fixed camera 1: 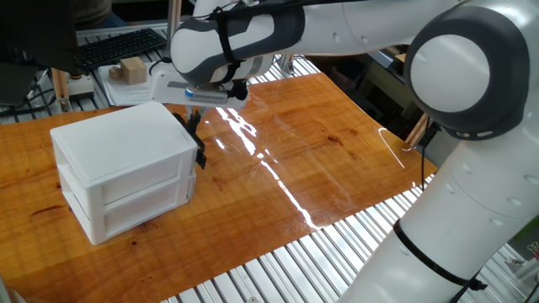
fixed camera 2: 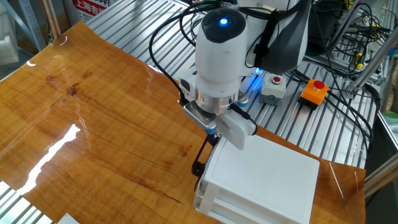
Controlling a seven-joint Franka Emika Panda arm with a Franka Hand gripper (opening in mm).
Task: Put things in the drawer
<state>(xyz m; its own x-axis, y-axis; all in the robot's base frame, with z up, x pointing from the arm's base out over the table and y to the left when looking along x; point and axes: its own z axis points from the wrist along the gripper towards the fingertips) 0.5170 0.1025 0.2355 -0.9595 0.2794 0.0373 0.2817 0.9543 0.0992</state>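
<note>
The white two-tier cabinet (fixed camera 1: pixel 118 139) stands on the left of the wooden table. Its upper drawer (fixed camera 1: pixel 190 151) sits flush in the cabinet, with the black handle (fixed camera 1: pixel 200 159) on its right face. My gripper (fixed camera 1: pixel 195 135) hangs straight down against that face, fingertips at the handle. The black fingers merge with the black handle, so I cannot tell how the jaws stand. The other fixed view shows the gripper (fixed camera 2: pixel 211 141) at the cabinet's (fixed camera 2: pixel 261 171) front edge. The small pale beige block lies on the white paper behind the cabinet.
A larger tan wooden block (fixed camera 1: pixel 131 70) lies on white paper behind the cabinet, by a keyboard (fixed camera 1: pixel 118 46). The wooden tabletop (fixed camera 1: pixel 320 151) stretches right of the gripper. A red-button box (fixed camera 2: pixel 314 91) and cables lie on the metal frame beyond.
</note>
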